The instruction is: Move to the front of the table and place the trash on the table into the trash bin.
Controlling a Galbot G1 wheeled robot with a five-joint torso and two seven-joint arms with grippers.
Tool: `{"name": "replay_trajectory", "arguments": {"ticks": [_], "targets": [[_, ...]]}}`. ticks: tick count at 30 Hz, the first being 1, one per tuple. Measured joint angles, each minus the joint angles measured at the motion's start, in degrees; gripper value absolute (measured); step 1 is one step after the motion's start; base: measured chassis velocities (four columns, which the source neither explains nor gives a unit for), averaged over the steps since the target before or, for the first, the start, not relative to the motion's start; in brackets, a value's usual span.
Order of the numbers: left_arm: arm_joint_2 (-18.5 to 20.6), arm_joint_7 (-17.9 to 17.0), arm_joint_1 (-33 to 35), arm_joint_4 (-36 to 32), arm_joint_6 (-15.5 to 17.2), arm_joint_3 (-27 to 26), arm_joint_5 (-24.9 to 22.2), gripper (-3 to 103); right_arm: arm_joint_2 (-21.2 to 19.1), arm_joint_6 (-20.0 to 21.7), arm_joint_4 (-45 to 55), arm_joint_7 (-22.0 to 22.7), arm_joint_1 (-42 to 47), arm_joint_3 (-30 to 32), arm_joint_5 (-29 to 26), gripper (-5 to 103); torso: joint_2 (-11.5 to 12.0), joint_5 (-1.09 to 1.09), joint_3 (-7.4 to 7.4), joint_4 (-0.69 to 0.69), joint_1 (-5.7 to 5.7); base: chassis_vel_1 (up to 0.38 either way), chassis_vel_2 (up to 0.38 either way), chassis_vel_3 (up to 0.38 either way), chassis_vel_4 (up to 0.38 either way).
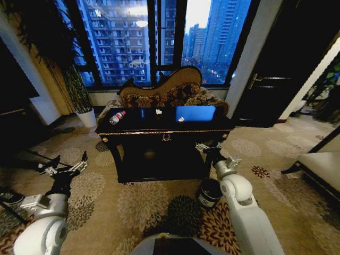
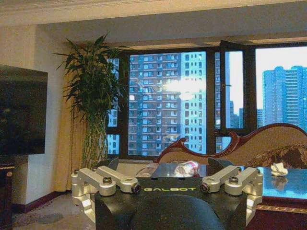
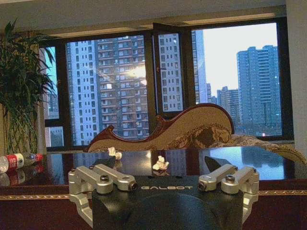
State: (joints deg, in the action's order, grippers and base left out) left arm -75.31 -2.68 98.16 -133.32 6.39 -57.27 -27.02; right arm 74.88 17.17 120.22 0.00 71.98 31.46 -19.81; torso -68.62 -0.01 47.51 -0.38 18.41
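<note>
the right gripper (image 1: 209, 148) hangs with its fingers spread and nothing between them, just in front of the table (image 1: 164, 131) at its right front corner. the trash bin (image 1: 209, 192) stands on the carpet just below and behind this gripper, beside the right arm and close to the table's front. ahead of the gripper, on the glossy tabletop (image 3: 192, 160), a white crumpled scrap (image 3: 160, 163) lies nearest, a second white scrap (image 3: 114, 153) lies farther back toward the sofa (image 3: 192, 129), and the clear bottle (image 3: 19, 160) with its red label lies on its side far off toward the left end.

the left gripper (image 1: 62, 163) is also spread wide and empty, held a little above tabletop height well to the left of the table. from it the bottle (image 2: 186, 168) lies ahead on the near end of the tabletop, and a white scrap (image 2: 278, 168) sits farther along to the right. a tall potted plant (image 2: 93, 105) stands beyond this gripper by the window.
</note>
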Motion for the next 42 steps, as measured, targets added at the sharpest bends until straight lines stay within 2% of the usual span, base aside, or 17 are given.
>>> {"name": "replay_trajectory", "arguments": {"ticks": [31,37,42], "targets": [[-0.22,-0.03,0.06,0.52,-0.08,-0.08,-0.01,100,-0.72,-0.27,-0.14,0.0,-0.47,-0.43,0.16,100,0.01,0.0,0.0,0.0,0.01,-0.153,0.159,0.159,-0.153],[-0.59,-0.02,0.41,0.2,-0.11,-0.05,-0.01,100,-1.13,-0.22,-0.37,0.0,-0.88,-2.49,0.17,100,0.01,0.0,0.01,-0.02,0.02,-0.105,0.094,0.098,-0.095],[-1.12,-0.05,0.92,-0.61,-0.11,-0.11,0.1,100,-2.42,0.47,-3.2,-0.01,-5.32,-7.34,-0.06,100,0.01,0.0,0.01,0.0,0.01,-0.032,0.02,0.014,-0.013]]}}
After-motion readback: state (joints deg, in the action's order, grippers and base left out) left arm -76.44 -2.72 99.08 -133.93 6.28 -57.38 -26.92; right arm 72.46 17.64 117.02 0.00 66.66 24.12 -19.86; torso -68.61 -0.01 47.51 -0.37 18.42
